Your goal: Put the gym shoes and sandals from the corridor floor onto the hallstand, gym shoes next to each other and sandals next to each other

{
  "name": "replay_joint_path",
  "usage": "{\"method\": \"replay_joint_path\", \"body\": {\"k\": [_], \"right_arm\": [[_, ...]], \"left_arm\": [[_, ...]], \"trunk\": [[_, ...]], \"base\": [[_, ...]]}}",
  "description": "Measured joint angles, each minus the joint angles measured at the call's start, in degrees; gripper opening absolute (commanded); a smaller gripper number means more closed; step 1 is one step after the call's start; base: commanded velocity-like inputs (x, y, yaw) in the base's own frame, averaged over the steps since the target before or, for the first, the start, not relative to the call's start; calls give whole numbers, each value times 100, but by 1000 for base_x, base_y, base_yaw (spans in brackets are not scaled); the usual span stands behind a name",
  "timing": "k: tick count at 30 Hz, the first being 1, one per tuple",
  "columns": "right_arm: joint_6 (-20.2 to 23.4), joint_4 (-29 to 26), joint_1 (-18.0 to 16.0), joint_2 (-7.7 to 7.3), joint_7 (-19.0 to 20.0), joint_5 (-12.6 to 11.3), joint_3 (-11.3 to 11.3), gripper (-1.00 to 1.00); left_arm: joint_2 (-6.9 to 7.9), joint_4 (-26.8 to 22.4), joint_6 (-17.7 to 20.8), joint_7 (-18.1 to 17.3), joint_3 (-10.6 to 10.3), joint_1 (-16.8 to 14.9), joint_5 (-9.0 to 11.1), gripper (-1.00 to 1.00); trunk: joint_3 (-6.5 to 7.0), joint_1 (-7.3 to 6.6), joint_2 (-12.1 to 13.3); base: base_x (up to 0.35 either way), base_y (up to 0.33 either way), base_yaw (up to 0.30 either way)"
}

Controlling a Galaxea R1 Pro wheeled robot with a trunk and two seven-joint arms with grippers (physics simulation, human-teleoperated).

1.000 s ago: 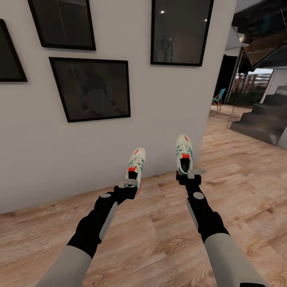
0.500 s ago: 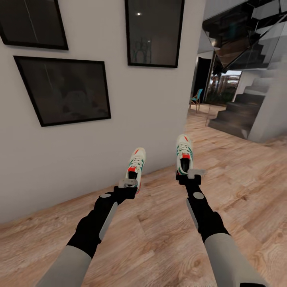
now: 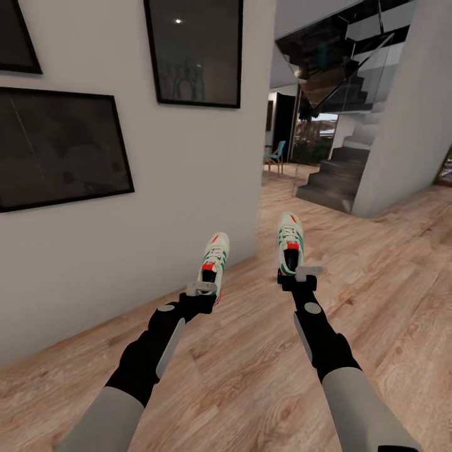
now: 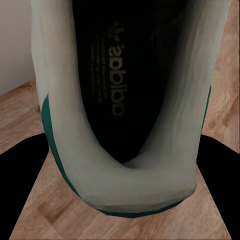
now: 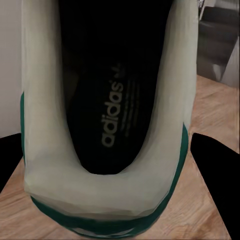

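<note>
Gym shoes were both up off the floor [image 3: 251,376], one per arm, toes pointing away from the robot. Left gripper [image 3: 202,290] was clamped on the heel of the left shoe [image 3: 213,258], close to the white wall [image 3: 157,207] with dark frames. Right gripper [image 3: 300,274] pinched the right shoe [image 3: 289,242] the same way, stairs [image 3: 333,182] further off behind.

The head camera has swung rightward: the framed pictures [image 3: 59,147] on the wall slid toward the left edge, while the staircase [image 3: 339,172] and more corridor floor [image 3: 402,251] came into view.
</note>
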Motion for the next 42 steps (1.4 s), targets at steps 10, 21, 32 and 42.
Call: {"method": "replay_joint_path", "body": {"k": [10,21,32,42], "right_arm": [[0,-1,0,0,0,0,0,-100],[0,-2,0,0,0,-1,0,-100],[0,-2,0,0,0,0,0,-100],[0,-2,0,0,0,2,0,-100]], "left_arm": [[0,0,0,1,0,0,0,-100],[0,0,0,1,0,0,0,-100],[0,0,0,0,0,0,0,-100],[0,0,0,-2,0,0,0,-100]], "trunk": [[21,0,0],[45,0,0],[69,0,0],[90,0,0]], "base": [[245,-167,-286],[245,-167,-286],[245,-167,-286],[261,-160,-286]]}}
